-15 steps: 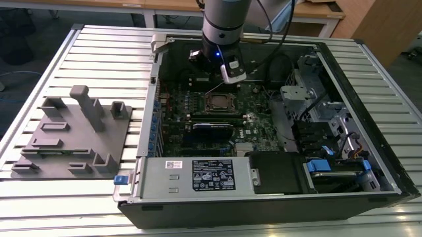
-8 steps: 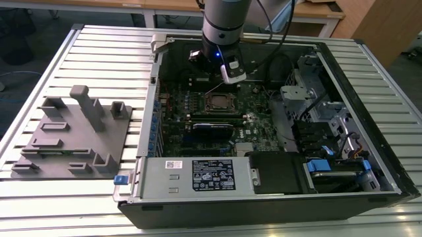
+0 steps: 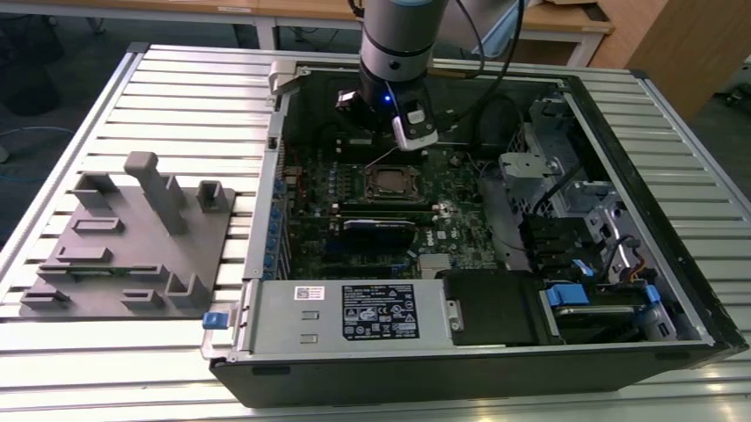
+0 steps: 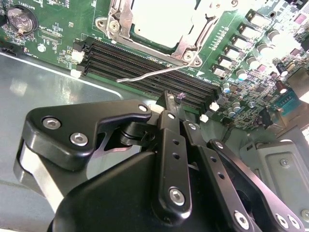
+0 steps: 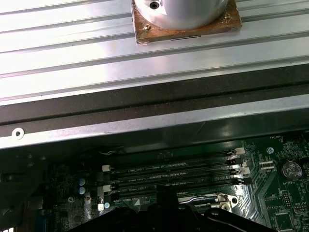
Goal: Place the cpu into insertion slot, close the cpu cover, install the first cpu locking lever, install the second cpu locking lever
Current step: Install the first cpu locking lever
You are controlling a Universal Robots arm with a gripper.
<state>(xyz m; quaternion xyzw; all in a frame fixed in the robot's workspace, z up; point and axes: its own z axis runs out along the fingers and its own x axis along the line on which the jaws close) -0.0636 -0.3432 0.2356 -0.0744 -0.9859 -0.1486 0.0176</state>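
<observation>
The cpu lies flat in the insertion slot on the green motherboard. The silver cpu cover is down around it, and the cpu's metal top shows through the window. One thin wire locking lever sticks out loose from the socket corner, over the black memory slots. My gripper hangs just above those slots, a short way from the lever's free end. Its fingers are shut with nothing seen between them. In the exterior view the gripper is above the far side of the socket.
The open computer case lies on a slatted metal table. A grey fixture block stands at the exterior view's left. The power supply, drive cages and cables crowd the case. A coin battery sits beside the memory slots.
</observation>
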